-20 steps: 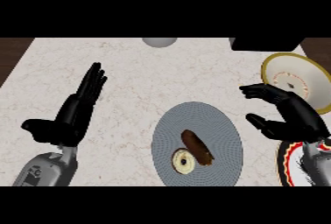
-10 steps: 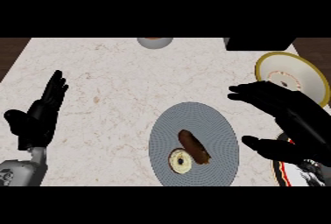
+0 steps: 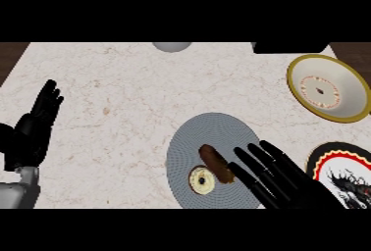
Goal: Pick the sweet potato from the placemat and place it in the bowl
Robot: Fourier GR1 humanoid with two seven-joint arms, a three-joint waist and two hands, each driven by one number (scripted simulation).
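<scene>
A brown sweet potato (image 3: pixel 215 161) lies on the round grey placemat (image 3: pixel 210 132), next to a pale doughnut (image 3: pixel 200 179). My right hand (image 3: pixel 279 184) comes in from the lower right, fingers straight and spread over the placemat's right half; its fingertips (image 3: pixel 240 154) reach just beside the sweet potato's right side and hold nothing. The yellow-rimmed white bowl (image 3: pixel 326 88) sits at the far right, apart from the hand. At the left edge my left hand (image 3: pixel 33 130) rests open, fingers up.
A plate (image 3: pixel 344 171) with a red, black and white pattern lies at the lower right beside my right forearm. A grey round object (image 3: pixel 172 46) and a black object (image 3: pixel 290 47) stand at the counter's far edge.
My right hand has dropped from near the bowl down and left onto the placemat, beside the sweet potato. The left hand has drifted to the left edge. The view has shifted.
</scene>
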